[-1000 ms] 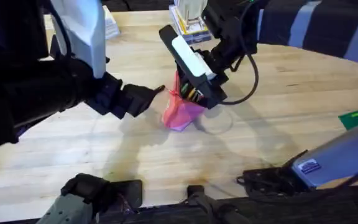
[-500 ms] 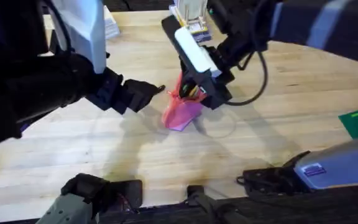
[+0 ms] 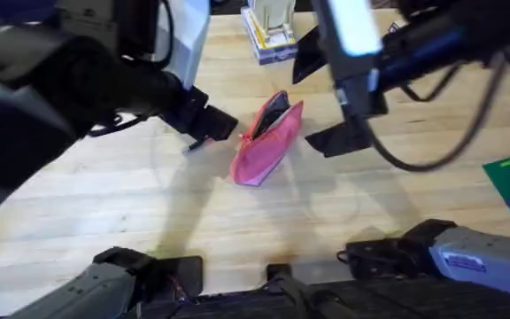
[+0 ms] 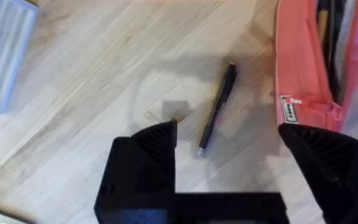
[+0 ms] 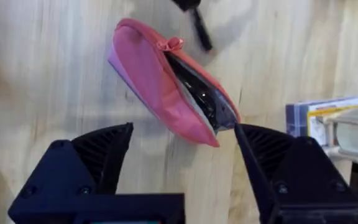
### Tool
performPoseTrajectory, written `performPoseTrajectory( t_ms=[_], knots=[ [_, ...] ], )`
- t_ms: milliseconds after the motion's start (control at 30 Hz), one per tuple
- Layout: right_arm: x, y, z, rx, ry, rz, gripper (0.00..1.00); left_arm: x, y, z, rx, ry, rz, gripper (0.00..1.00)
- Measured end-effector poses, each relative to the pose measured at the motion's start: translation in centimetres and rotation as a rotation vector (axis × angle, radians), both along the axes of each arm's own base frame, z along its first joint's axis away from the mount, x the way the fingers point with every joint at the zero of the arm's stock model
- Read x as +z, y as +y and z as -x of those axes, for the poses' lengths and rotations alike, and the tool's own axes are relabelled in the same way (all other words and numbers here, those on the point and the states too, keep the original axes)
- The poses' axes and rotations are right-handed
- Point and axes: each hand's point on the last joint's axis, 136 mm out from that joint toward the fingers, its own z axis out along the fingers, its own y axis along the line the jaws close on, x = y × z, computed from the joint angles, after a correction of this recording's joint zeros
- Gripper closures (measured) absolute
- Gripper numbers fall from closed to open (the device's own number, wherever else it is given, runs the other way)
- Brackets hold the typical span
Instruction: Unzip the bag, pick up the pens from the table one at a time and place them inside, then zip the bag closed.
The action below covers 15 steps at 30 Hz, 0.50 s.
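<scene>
Pink pencil pouch (image 3: 266,142) lies mid-worktop (image 3: 149,213), zipper open, dark pens visible inside its mouth. Black stick pen (image 4: 217,109) on bare wood just beside pouch, not touching. Left pincer (image 4: 229,152) hovers above pen, jaws spread, holding nothing. Right pincer (image 5: 182,155) above pouch, jaws wide apart, empty. White box (image 3: 271,27) at far worktop edge.

Bag (image 3: 266,139): lies mid-counter (image 3: 104,230), toward the far edge, its mouth gaping.
Pen (image 4: 218,109): flat on the counter just beside the bag's left side, not touching it.
Inside bag: other pens (image 4: 328,37).
Box (image 3: 268,31): at the far edge, behind the bag.
</scene>
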Motion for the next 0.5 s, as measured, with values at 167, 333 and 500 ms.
performPoseTrajectory(
  t_ms=[167,333,500],
  knots=[
    [3.0,-0.8,1.8,-0.079,-0.032,-0.060,0.004,-2.9,-0.5,-1.4,0.000,0.064,-0.022,0.007],
    [5.6,-1.3,3.2,-0.109,-0.103,-0.115,0.004,-5.6,-0.6,-2.7,0.012,0.111,-0.052,0.008],
    [7.4,-1.8,4.4,-0.116,-0.166,-0.152,0.003,-8.6,-0.5,-3.1,0.018,0.182,-0.083,0.008]
  ],
)
